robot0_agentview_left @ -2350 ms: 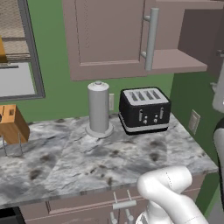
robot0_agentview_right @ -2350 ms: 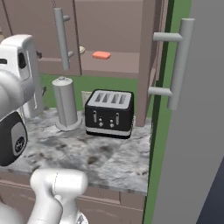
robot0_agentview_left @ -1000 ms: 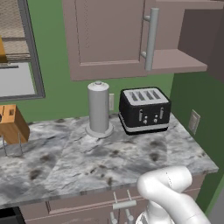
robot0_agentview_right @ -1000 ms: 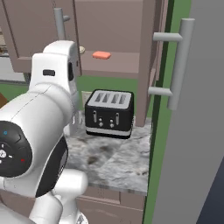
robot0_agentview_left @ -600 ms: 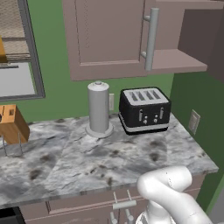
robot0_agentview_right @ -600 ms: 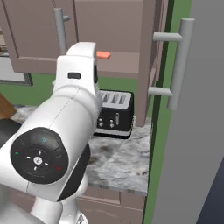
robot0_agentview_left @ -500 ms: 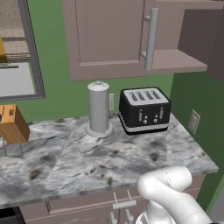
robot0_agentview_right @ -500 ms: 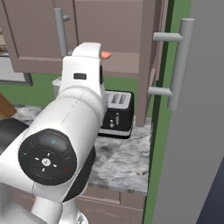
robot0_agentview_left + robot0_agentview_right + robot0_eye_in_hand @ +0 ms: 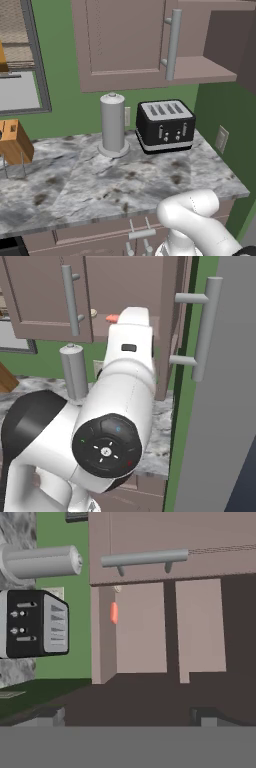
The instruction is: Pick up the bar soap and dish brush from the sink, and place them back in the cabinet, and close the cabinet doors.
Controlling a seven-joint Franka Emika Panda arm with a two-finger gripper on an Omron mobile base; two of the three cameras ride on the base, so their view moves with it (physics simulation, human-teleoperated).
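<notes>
Above the marbled counter (image 9: 100, 180) the cabinet (image 9: 150, 632) stands open straight ahead of the empty, wide-spread gripper (image 9: 127, 714), the bar soap (image 9: 114, 612) already on its floor and the nearer cabinet door (image 9: 165, 547) running lengthwise beside the hand.

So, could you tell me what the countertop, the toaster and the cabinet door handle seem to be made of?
Countertop: grey marbled stone by its veining, matte.
Toaster: black body, probably plastic or painted metal, with a pale metal-looking top.
Cabinet door handle: plain grey cylindrical bar, likely brushed metal.
</notes>
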